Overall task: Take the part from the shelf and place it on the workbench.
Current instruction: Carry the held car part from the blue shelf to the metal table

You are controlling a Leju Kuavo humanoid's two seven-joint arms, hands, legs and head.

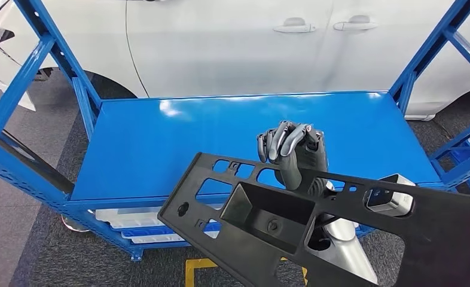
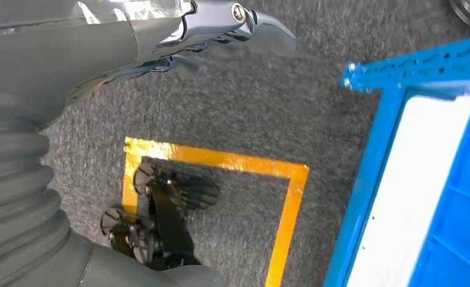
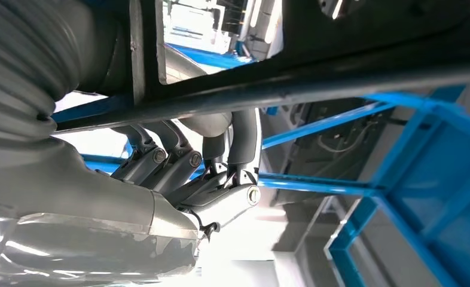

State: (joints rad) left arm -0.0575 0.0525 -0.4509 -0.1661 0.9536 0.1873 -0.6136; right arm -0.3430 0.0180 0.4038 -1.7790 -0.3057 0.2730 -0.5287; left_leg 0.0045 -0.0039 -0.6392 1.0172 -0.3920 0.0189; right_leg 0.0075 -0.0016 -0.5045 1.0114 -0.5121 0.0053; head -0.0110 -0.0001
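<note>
Black part [image 1: 316,221] tilted, long axis diagonal; right hand [image 1: 292,152] fingers [image 3: 244,140] grip edge.

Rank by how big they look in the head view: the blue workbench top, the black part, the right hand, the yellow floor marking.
1. Blue workbench top.
2. Black part, enlarged by nearness to the camera.
3. Right hand, fingers wrapped over the part's edge.
4. Yellow floor marking, mostly hidden by the part.

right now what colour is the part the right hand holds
Black, seen best in the head view: the part in the right hand.
</note>
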